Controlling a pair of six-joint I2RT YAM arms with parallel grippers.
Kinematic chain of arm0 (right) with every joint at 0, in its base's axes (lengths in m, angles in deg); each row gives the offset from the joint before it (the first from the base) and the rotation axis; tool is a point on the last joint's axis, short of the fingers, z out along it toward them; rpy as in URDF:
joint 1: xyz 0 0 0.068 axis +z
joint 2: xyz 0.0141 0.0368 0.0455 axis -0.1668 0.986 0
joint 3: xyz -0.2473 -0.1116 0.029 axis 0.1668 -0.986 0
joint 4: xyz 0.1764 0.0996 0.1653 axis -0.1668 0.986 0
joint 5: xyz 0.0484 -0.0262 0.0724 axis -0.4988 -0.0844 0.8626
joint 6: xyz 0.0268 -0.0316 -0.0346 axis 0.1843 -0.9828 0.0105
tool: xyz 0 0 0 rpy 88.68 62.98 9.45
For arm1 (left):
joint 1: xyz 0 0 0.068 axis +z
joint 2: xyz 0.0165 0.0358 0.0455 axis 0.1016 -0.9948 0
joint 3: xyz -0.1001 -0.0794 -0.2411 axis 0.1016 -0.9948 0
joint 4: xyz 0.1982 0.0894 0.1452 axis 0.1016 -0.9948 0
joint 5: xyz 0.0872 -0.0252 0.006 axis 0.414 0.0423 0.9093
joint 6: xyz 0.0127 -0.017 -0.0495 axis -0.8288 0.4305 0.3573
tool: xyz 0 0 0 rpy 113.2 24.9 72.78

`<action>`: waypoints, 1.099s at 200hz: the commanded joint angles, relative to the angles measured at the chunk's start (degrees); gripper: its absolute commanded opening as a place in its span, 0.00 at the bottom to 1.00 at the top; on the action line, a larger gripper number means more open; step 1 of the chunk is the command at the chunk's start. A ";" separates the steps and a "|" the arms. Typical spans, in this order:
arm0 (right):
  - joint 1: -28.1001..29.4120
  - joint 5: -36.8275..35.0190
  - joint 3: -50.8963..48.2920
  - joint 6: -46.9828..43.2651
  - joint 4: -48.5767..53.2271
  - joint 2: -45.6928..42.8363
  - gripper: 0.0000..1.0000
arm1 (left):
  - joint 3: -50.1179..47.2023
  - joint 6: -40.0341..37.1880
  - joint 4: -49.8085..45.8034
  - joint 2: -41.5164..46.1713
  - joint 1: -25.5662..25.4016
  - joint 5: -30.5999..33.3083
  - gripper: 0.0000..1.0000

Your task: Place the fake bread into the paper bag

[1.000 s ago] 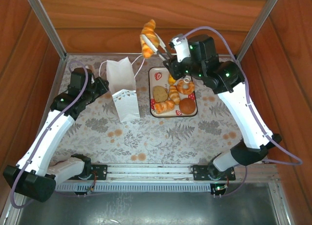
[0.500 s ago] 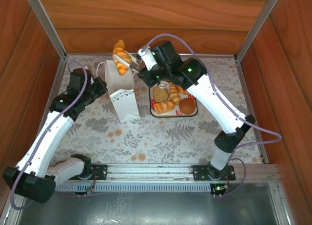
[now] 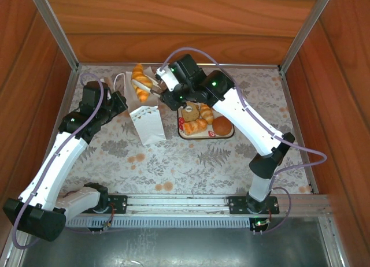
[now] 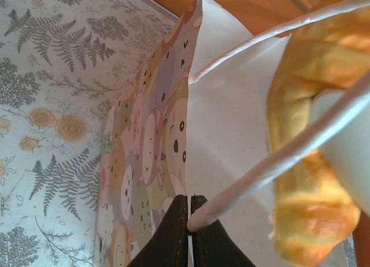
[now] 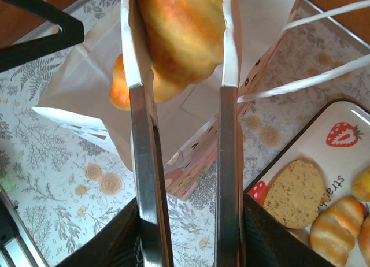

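Observation:
A golden croissant (image 3: 140, 80) hangs over the open mouth of the white paper bag (image 3: 148, 121), pinched in the tips of thin metal tongs (image 5: 226, 134). My right gripper (image 3: 169, 92) holds the tongs' two arms. In the right wrist view the croissant (image 5: 180, 30) sits above the bag's white inside (image 5: 87, 76). My left gripper (image 3: 121, 100) is shut on the bag's left rim, its fingertips (image 4: 173, 232) pressed together on the paper beside a white cord handle (image 4: 277, 157). More pastries lie on the tray: a brown bun (image 3: 222, 126), a croissant (image 3: 195, 126) and a brown slice (image 5: 295, 192).
The white strawberry-printed tray (image 3: 206, 136) stands just right of the bag, partly under my right arm. Wooden walls close in the back and sides. A leaf-patterned cloth (image 3: 191, 163) covers the table in front.
My right arm has swung left from above the tray and lowered, bringing the croissant in the tongs down over the bag's mouth. The left arm and the bag have stayed put.

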 commanded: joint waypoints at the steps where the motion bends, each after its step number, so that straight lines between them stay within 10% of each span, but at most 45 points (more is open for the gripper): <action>1: 0.69 0.88 1.58 -1.70 -0.14 0.27 0.41 | -0.88 -0.48 -0.64 0.51 0.42 0.47 0.08; 220: 1.01 -0.67 6.06 -2.62 7.81 5.33 0.49 | -1.71 -0.50 -0.67 1.70 0.49 1.19 0.08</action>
